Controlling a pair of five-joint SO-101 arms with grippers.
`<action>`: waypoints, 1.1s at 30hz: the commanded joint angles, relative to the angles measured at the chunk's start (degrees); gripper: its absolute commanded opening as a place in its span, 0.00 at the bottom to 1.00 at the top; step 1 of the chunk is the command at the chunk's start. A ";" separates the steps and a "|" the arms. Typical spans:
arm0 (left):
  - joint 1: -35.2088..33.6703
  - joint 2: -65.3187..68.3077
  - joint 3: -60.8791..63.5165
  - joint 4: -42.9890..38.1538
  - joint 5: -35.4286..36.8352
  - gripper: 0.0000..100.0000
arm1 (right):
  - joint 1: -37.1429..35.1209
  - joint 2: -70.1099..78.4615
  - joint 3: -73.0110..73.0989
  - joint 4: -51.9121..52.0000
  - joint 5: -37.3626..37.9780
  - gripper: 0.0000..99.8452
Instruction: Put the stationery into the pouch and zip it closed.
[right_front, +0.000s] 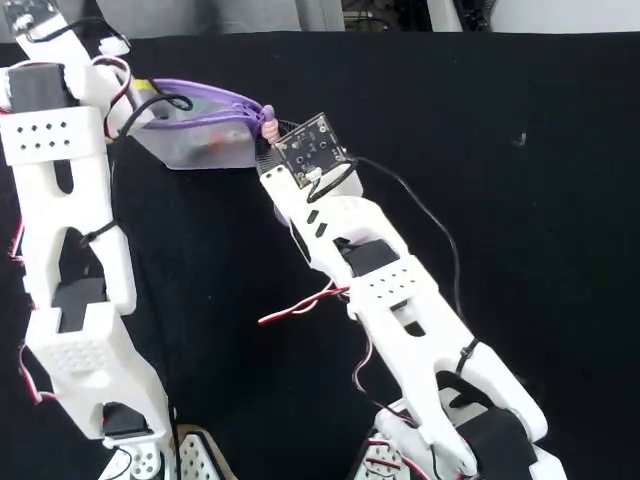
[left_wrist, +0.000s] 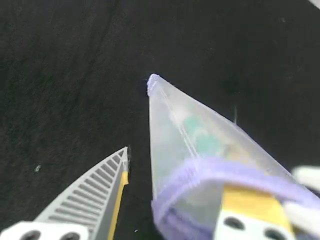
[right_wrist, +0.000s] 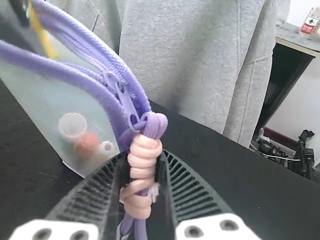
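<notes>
With right tool (right_wrist: 142, 172) clamped on pink zip cord (right_wrist: 145, 150), left tool (left_wrist: 170, 200) spread, one finger (left_wrist: 250, 202) seemingly hooking pouch (right_front: 200, 145) mouth; stationery (right_wrist: 75, 130) inside, zipping stage. Next: pull cord along zip, bracing pouch.

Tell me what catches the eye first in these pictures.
A translucent plastic pouch with a purple zipper is held up above the black table, between the grippers. The right gripper is shut on the pink coiled cord tied to the zipper's slider. Small orange and pale items lie inside.
</notes>
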 joint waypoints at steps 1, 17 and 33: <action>1.54 -7.65 -2.24 0.44 0.09 0.35 | 0.70 -0.57 -4.26 -1.05 0.26 0.01; 1.36 -34.02 7.34 0.35 -5.98 0.35 | 0.70 -0.48 -13.14 12.75 0.00 0.01; 11.65 -64.97 47.52 -1.05 -5.63 0.35 | 0.70 -0.48 -34.59 38.33 2.29 0.01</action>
